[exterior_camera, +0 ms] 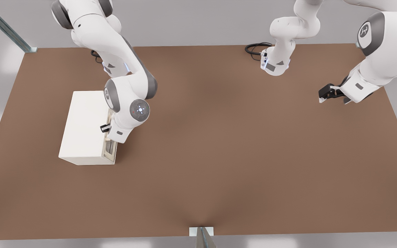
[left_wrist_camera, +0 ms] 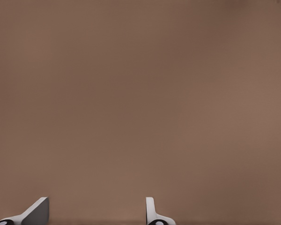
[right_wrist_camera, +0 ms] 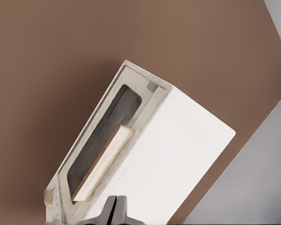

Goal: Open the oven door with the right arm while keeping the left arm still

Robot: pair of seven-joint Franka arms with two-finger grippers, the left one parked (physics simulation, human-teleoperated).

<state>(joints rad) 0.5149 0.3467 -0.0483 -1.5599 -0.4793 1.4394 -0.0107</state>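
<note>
The cream box oven [exterior_camera: 84, 127] stands on the brown table at the front view's left. Its oven door [exterior_camera: 110, 147], facing the front view's right, is mostly hidden there by my working arm [exterior_camera: 129, 103]. In the right wrist view the oven door [right_wrist_camera: 100, 140] shows a dark glass window and a pale bar handle [right_wrist_camera: 103, 161], and it lies flush against the oven body [right_wrist_camera: 178, 159]. My gripper [exterior_camera: 104, 128] hovers at the door's top edge just over the handle. Its fingers [right_wrist_camera: 116, 210] are pressed together, shut on nothing.
The parked arm [exterior_camera: 367, 79] hangs over the table's far right side with its black gripper [exterior_camera: 327, 92]. A black cable [exterior_camera: 256, 49] coils at the back edge. A metal post [exterior_camera: 203, 237] stands at the table's front edge. Brown tabletop [left_wrist_camera: 140, 103] fills the left wrist view.
</note>
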